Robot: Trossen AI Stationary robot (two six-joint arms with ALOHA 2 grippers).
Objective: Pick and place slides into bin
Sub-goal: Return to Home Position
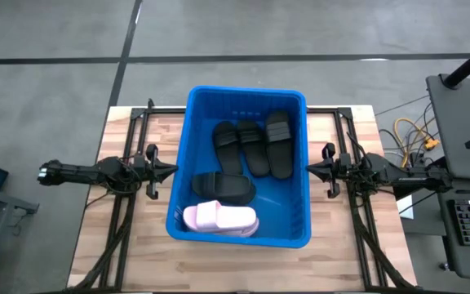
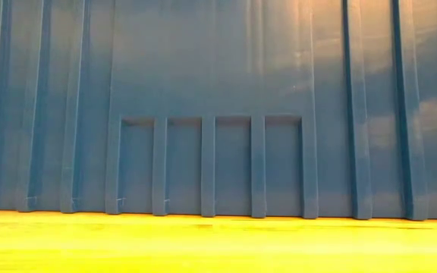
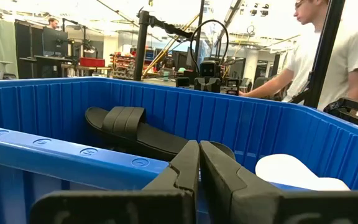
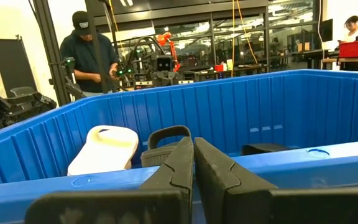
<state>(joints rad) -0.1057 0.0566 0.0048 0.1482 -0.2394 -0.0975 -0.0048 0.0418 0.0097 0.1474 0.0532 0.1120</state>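
No text, number or brand can be read in any view. Small round marks [image 3: 89,151] are seen embossed along the rim of the bin [image 3: 241,124]. They are possibly moulded symbols, but they cannot be made out.

The left arm [image 1: 88,172] and the right arm [image 1: 382,173] are slim, black and jointed. The left end effector [image 1: 170,171] and the right end effector [image 1: 310,170] each have two matte dark fingers [image 3: 182,171], wedge-shaped with narrow tips.
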